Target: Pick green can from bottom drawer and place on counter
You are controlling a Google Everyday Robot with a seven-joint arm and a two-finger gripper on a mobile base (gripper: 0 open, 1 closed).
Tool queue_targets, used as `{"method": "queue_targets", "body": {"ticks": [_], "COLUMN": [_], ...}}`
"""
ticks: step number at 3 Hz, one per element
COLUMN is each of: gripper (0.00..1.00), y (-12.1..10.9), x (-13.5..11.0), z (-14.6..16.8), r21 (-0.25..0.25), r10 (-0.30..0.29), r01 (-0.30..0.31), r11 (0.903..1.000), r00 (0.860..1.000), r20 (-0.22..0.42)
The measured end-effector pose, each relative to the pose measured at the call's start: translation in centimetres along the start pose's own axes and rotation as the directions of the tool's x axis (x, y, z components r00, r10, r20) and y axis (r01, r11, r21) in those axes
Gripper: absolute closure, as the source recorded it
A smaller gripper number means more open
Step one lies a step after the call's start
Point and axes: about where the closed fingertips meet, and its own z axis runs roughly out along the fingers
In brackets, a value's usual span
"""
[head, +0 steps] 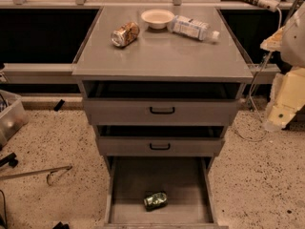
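Note:
The green can [155,200] lies on its side on the floor of the open bottom drawer [190,194], near the drawer's front edge and about at its middle. The counter [162,54] is the grey top of the cabinet, above the two shallower black-handled drawers. My gripper [281,113] is the pale cream arm end at the right edge of the camera view, to the right of the cabinet at about the height of the top drawer. It is well away from the can and holds nothing that I can see.
On the counter lie a tan-orange patterned can [125,34] on its side, a white bowl [157,18] and a clear plastic bottle [193,28] on its side, all toward the back. A clear bin [9,116] and a metal rod [35,172] are on the speckled floor at left.

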Motion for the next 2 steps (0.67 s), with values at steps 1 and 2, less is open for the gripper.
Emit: {"method": "queue_targets", "body": {"ticks": [1, 2], "gripper": [0.00, 0.00], "y": [0.0, 0.4], "x": [-0.1, -0.4], "z": [0.0, 3.1], "r21": [0.013, 0.037], "r10": [0.002, 0.056], "r01": [-0.002, -0.055], "r11": [0.9999, 0.9978], "r00": [1.000, 0.998], "r20": [-0.008, -0.034]}}
